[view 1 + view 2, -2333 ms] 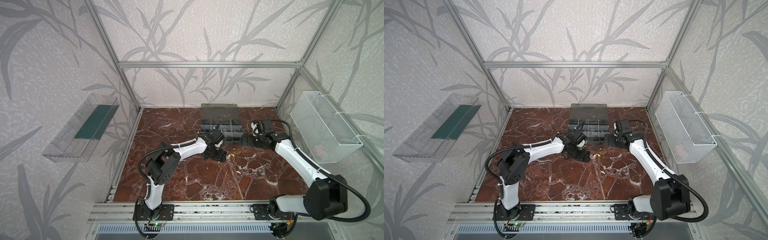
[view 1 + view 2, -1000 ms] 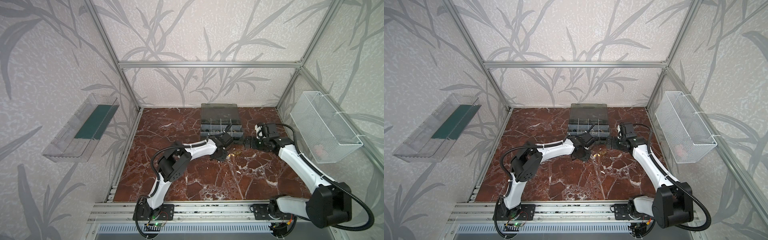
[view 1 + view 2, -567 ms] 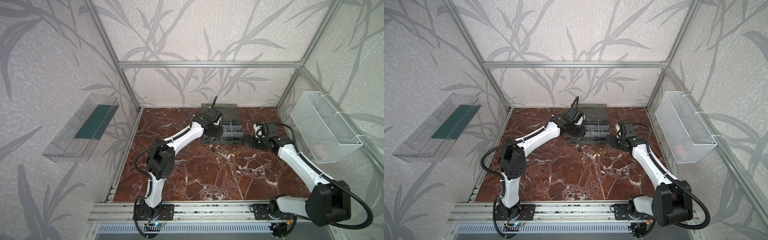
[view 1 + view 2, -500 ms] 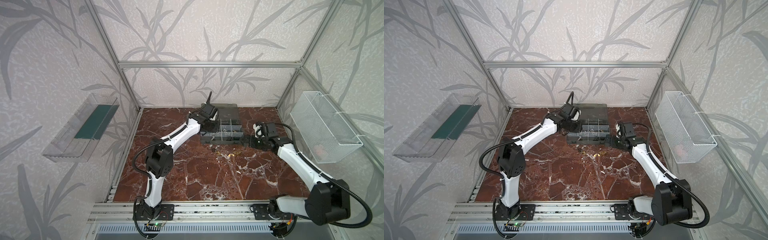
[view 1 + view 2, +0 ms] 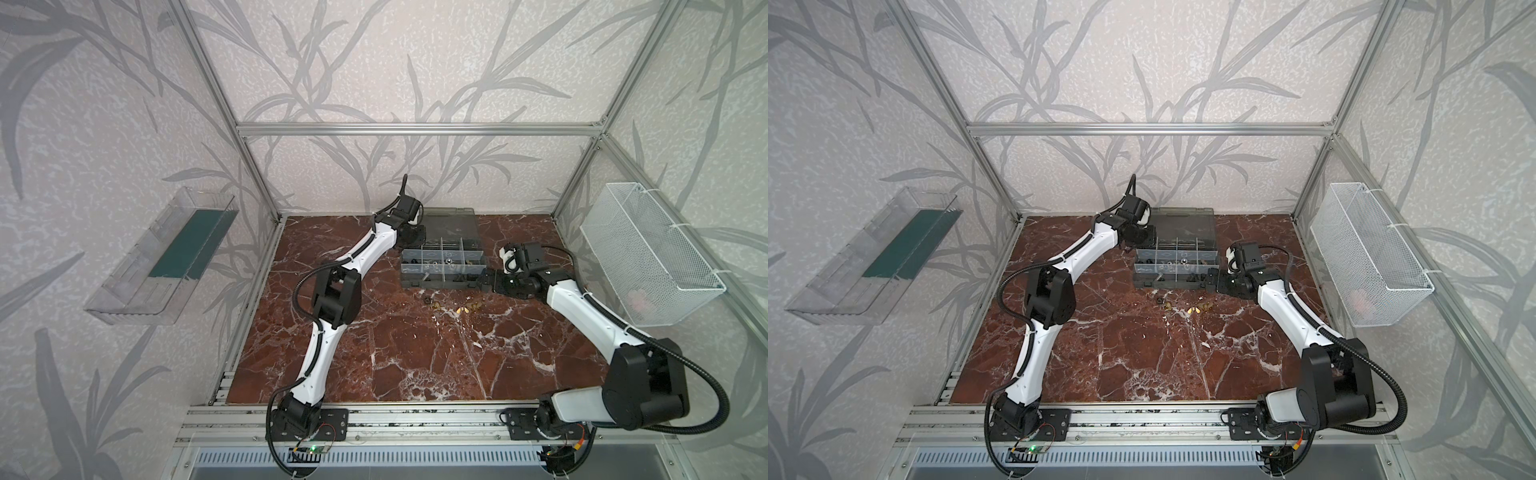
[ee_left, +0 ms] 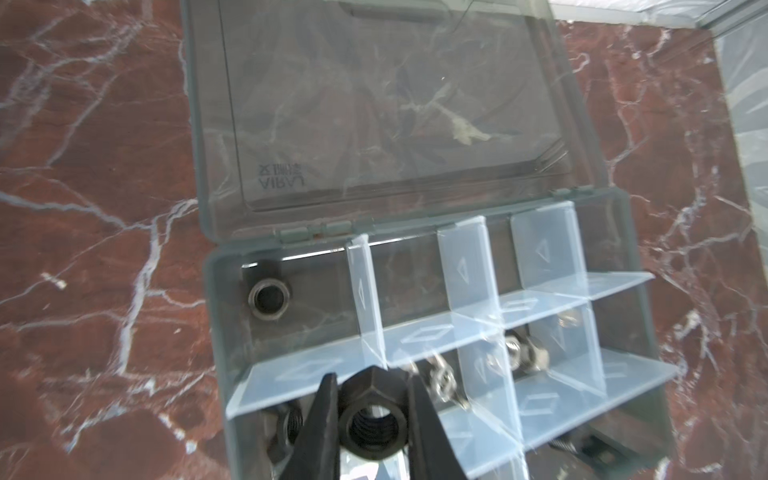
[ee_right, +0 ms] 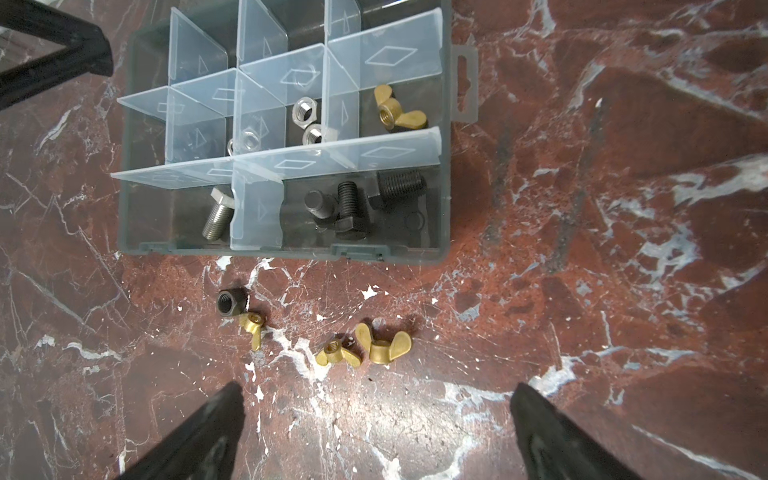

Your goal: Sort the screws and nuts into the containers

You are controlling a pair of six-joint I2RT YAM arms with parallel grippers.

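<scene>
In the left wrist view my left gripper is shut on a black hex nut, held over the left-hand containers of the open grey organiser case; another black nut lies in a corner compartment. My right gripper stands open over the marble just in front of the case. Loose nuts lie there: one black and three brass wing nuts. Black screws, a silver screw, silver nuts and a brass wing nut sit in compartments.
The case's smoky lid lies flat open behind it, near the back wall. A white wire basket hangs on the right wall and a clear tray with a green strip on the left wall.
My left arm lifted from the floor in front of the case and swung to the case's back left corner, carrying the black nut. The right gripper stayed open and nearly still.
</scene>
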